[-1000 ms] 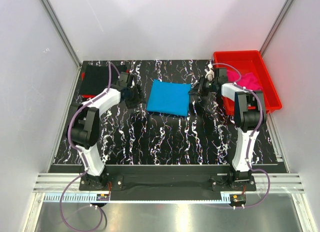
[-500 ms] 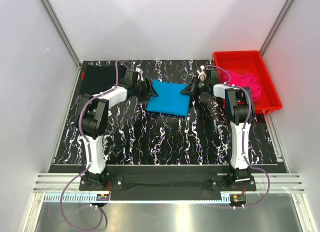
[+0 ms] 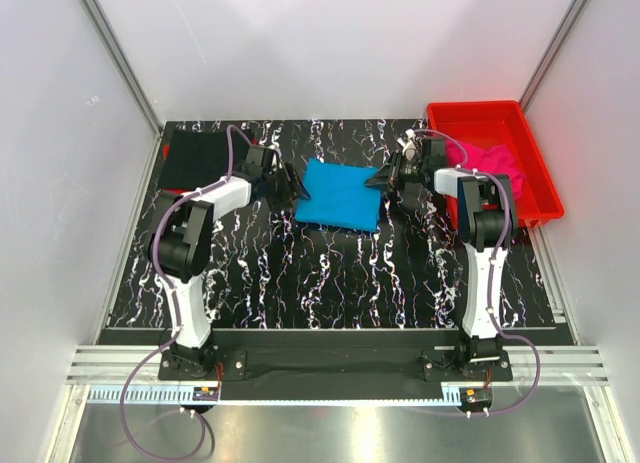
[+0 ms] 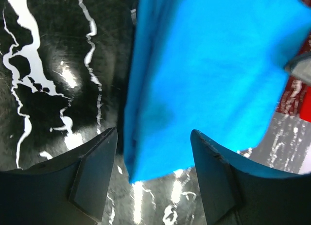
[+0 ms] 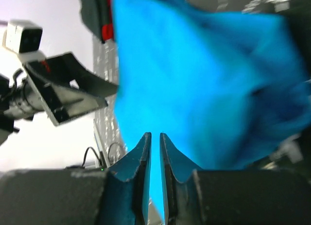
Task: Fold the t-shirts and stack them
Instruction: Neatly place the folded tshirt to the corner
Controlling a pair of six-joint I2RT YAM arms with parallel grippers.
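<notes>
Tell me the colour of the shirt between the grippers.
The shirt is turquoise-blue; top external view shows it best.

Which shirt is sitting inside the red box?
The pink shirt: it is bunched up in the red bin. The blue shirt lies on the table in the middle, and the black shirt at the far left corner.

Counts:
- T-shirts: 4 total. 1 bright turquoise-blue cloth shirt, folded flat; 1 black cloth shirt, folded to a square; 1 red cloth shirt, folded under the black one; 1 hot pink cloth shirt, bunched up.
- Red rectangular plastic bins: 1, with 1 shirt in it (the pink one).
- Shirts lying on the table itself: 2.
- Black-and-white robot arms: 2, left arm and right arm.
- Two-finger grippers: 2, left gripper and right gripper, so 4 fingers.
- Black white-veined marble-pattern tables: 1.
</notes>
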